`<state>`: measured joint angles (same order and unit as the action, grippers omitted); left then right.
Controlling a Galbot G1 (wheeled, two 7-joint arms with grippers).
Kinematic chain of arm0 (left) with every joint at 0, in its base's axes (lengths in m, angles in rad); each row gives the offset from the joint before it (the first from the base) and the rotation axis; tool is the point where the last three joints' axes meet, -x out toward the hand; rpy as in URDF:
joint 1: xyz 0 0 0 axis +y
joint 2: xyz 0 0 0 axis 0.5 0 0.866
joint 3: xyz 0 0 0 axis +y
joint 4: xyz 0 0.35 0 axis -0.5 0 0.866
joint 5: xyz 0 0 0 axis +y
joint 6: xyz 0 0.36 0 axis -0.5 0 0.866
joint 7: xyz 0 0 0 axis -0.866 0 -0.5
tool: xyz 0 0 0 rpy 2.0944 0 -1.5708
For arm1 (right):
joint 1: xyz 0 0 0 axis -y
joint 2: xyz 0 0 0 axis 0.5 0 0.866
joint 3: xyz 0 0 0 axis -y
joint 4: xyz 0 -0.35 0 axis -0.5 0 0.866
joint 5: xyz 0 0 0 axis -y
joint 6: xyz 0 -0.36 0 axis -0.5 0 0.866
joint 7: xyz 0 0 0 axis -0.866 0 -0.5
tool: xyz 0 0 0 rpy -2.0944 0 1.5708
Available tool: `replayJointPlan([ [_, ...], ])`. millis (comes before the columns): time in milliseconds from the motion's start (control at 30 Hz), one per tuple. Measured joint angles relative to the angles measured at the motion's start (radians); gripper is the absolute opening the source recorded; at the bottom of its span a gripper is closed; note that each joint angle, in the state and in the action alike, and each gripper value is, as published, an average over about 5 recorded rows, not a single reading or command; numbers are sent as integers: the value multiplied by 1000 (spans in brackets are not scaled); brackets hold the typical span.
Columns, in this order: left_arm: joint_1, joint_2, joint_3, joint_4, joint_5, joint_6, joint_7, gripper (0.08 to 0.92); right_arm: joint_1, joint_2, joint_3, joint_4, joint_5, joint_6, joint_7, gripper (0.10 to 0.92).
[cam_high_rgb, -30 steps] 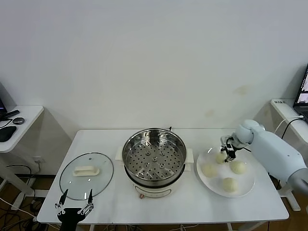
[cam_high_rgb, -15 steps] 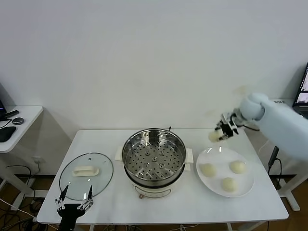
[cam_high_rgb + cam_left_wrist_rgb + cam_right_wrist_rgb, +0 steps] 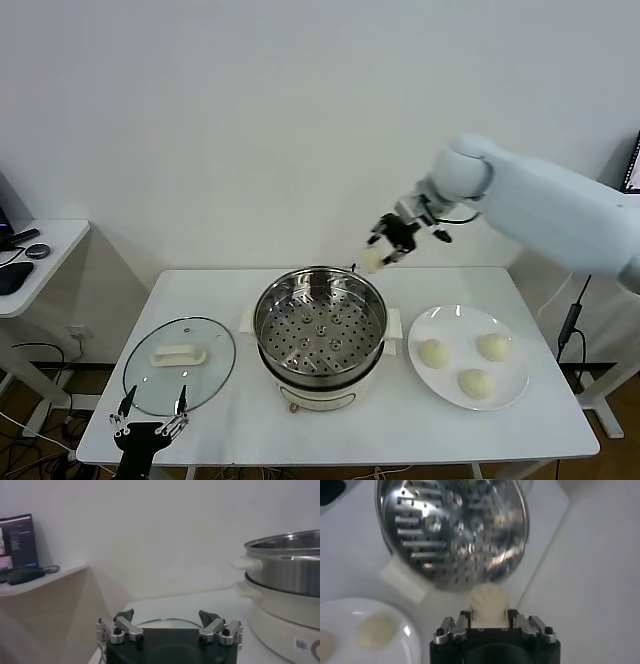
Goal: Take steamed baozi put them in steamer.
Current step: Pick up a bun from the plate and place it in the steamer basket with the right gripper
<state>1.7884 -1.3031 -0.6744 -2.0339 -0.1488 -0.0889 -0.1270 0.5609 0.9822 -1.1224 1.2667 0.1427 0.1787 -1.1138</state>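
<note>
A baozi [image 3: 372,260] hangs in the air in the upper middle of the head view, clenched in the right gripper [image 3: 386,243], just past the far right rim of the steamer [image 3: 320,330]. The steamer's perforated tray lies below the bun and toward the lower left of the frame, so by my reading the coming move is a short carry that way and then down. In the right wrist view the bun [image 3: 489,605] sits between the jaws with the steamer [image 3: 452,530] beyond it. Three more baozi [image 3: 466,363] rest on the white plate [image 3: 430,380] at lower right on the desk [image 3: 400,420]. The left gripper [image 3: 148,425] is released, parked at lower left near the glass lid [image 3: 180,365], far from the work.
</note>
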Motion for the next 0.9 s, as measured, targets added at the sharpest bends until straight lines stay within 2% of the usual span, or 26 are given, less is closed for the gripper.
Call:
replayJointPlan([
  [400,11,-16,-30,-9,-4,-6,-3,823,-27,209,-75,-70,-143,261,42,466],
  [900,9,-21,-46,-10,-8,-13,-5,823,-122,336,-51,-230,-425,478,103,490],
])
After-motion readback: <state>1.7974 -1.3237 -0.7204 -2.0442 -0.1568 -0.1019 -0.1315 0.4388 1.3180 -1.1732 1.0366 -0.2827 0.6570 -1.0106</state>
